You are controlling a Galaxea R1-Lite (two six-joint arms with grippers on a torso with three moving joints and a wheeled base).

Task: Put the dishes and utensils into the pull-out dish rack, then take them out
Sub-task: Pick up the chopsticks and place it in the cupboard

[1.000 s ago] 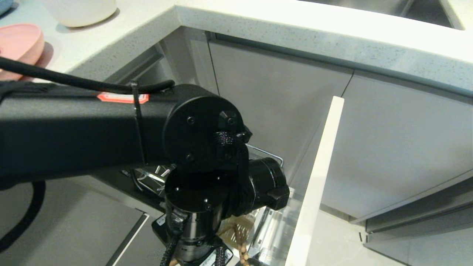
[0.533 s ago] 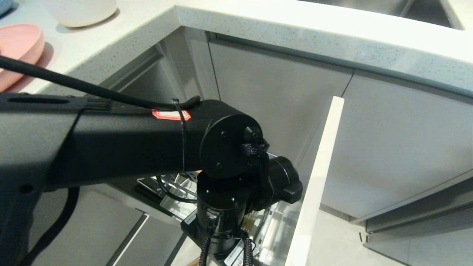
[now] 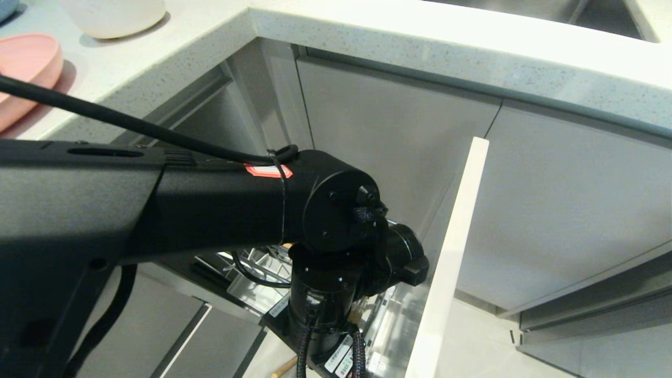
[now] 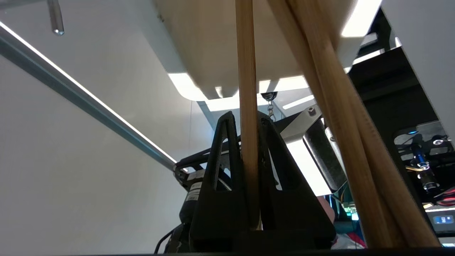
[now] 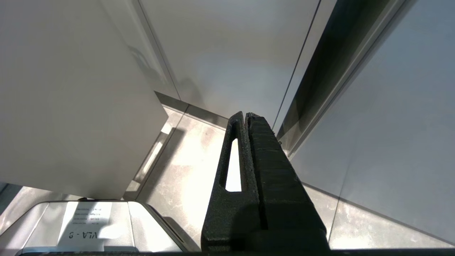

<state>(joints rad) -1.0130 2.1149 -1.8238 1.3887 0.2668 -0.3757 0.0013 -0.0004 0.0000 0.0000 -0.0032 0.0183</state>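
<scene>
Speckled worktop (image 3: pixel 399 31) spanning the top of the head view, carrying the pink plate (image 3: pixel 23 73) at far left edge and the cream-white bowl (image 3: pixel 113 16) just behind it, both partly cut off

Left arm (image 3: pixel 173 210) filling the left half of the head view, reaching down into the pull-out dish rack (image 3: pixel 252 278), wrist hiding most of the chrome wire; pale cabinet front (image 3: pixel 451 252) standing edge-on just right of the wrist

Left gripper (image 4: pixel 249 117) clenching one chopstick (image 4: pixel 247 71) between its fingers (image 4: pixel 220 160), stick running straight up past the fingertips; further light wooden sticks (image 4: pixel 341 106) slanting close beside it, not gripped, count unclear; white plastic tub (image 4: pixel 220 46) sitting past the stick ends, contact not readable

Right gripper (image 5: pixel 245 115) hanging by the grey cabinet doors (image 5: pixel 231 64) above the floor (image 5: pixel 188 167), fingers (image 5: pixel 265 167) pressed together, holding nothing

Spoon not visible in any view
</scene>
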